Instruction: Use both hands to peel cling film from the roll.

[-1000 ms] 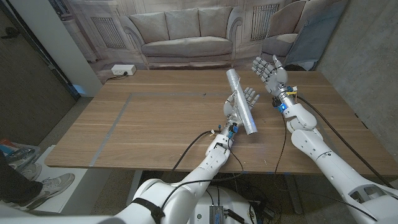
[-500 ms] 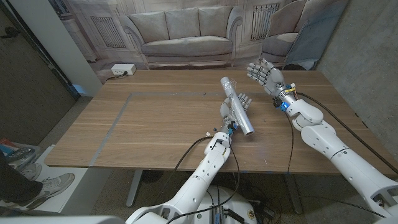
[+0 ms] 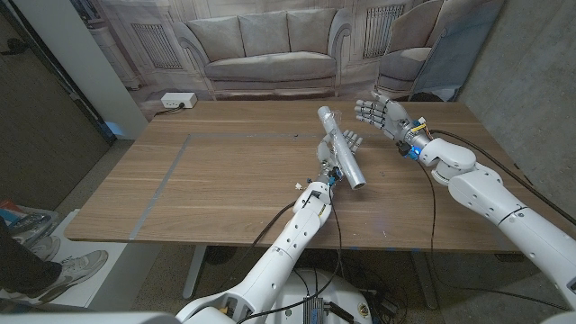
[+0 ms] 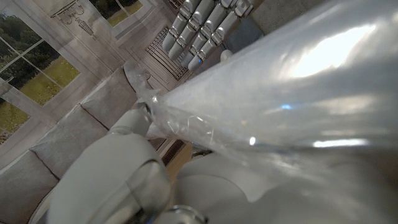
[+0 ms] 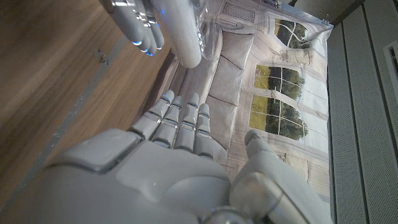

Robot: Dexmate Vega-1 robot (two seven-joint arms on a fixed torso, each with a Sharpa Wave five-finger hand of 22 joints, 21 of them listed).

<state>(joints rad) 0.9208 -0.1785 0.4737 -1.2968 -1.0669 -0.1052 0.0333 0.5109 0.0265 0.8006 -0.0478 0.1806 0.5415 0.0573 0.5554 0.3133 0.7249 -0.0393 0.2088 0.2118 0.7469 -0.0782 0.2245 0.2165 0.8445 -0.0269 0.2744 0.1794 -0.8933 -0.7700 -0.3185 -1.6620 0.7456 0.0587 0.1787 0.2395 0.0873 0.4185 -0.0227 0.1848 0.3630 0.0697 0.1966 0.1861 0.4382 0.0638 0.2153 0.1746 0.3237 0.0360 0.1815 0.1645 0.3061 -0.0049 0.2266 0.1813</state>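
While the cling film roll (image 3: pixel 341 147) sits tilted in your left robot hand (image 3: pixel 341 155), lifted above the desk (image 3: pixel 216 180) with its far end pointing away from you, treat it as light but slick: a stiff tube under thin, clingy film that will likely stretch and wrinkle. Up close, the left wrist view shows crinkled loose film (image 4: pixel 180 121) gathered at the roll's end, and that looks like the place to pinch. Your right robot hand (image 3: pixel 382 114) hovers just beside that far end, fingers spread and holding nothing. Go for the loose edge, not the smooth barrel, where fingertips would probably slide.
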